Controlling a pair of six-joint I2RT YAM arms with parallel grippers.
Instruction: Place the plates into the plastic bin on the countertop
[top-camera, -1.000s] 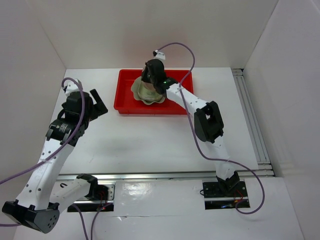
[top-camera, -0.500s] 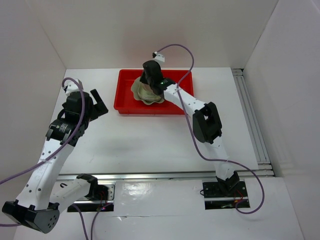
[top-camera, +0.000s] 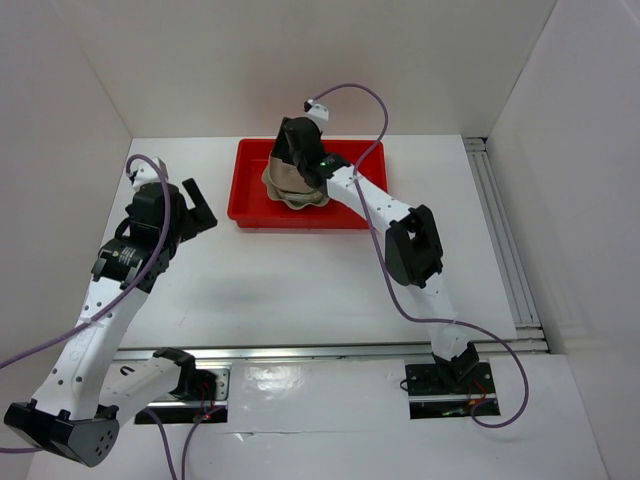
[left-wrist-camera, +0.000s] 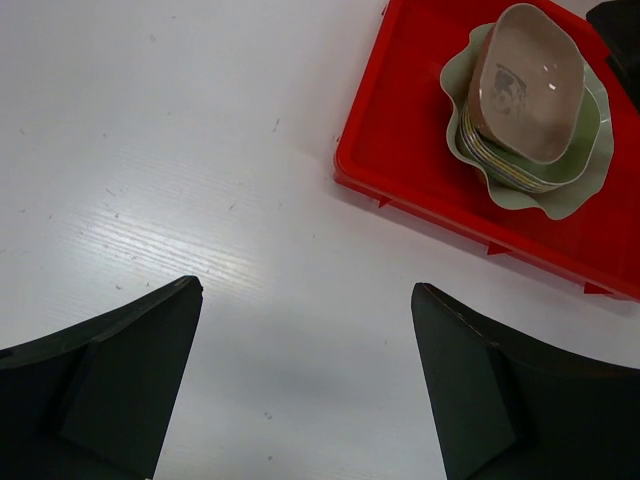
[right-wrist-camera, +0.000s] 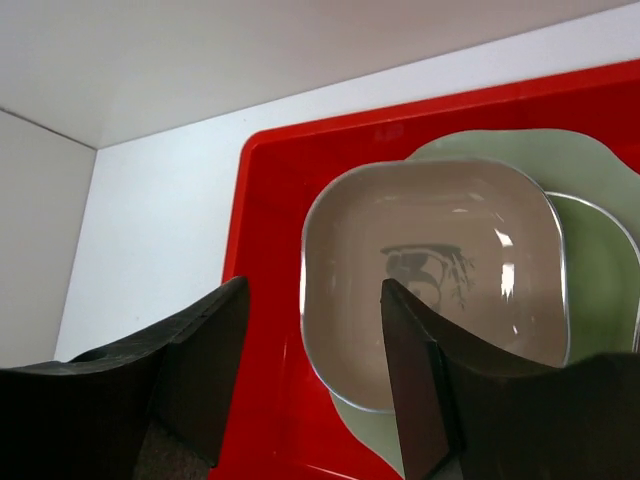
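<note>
Atop the stack (left-wrist-camera: 508, 172), the pinkish-tan dish (right-wrist-camera: 430, 270) (stiff, glossy, likely slippery; pinch its rim) sits under the parted right claw (right-wrist-camera: 313, 292).

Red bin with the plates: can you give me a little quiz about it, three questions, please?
1. True or false: the pinkish-tan dish sits on top of the stack in the red bin.
2. Which plate lies at the bottom of the stack? A) a blue round one B) the large pale green scalloped plate C) a black square one
3. What is the left gripper holding?
Key: 1 true. 2 B. 3 nothing; it is open above the countertop.
</note>
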